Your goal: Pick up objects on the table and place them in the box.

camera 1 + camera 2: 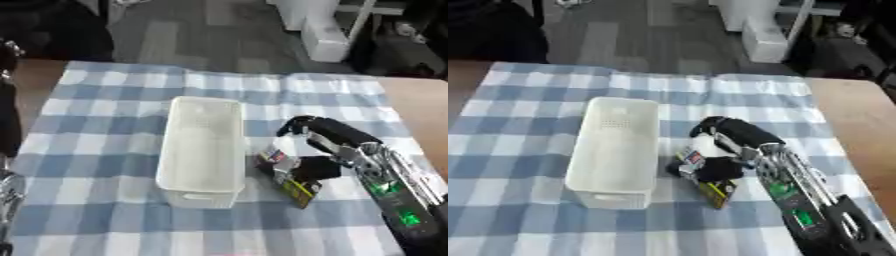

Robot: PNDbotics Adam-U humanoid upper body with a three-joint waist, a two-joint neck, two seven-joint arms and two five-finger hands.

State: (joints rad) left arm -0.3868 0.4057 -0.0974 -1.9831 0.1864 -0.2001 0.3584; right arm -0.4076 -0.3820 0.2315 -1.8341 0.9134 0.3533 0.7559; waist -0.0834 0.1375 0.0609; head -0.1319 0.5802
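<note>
1. The right robot hand (721, 134) is seen reaching in from the lower right, its fingers curled down over a small packaged object (282, 159). The hand is judged to be closed round that object, thumb below and fingers above.

2. The packaged object is located directly under the hand, resting on or just above the checked cloth (105, 95) that covers the counter (420, 100). A pale upper part with a red and dark label is visible; nothing more of its kind can be made out.

3. A second item, a dark flat packet with a yellow end (300, 191), is noted just below the hand, toward the robot, touching or nearly touching the held object.

4. The white box (206, 150) is found immediately to the left of the hand, open at the top and apparently empty. Only a narrow gap separates it from the held object.

5. Handling is assessed as follows: the object appears small, light and fairly stiff, with a possibly slick wrapper. A hold across its middle is advised, so that it does not tip or slide out.

6. The left robot hand (9, 192) is partly seen at the lower left edge, well apart from the work; its finger state cannot be told.
</note>
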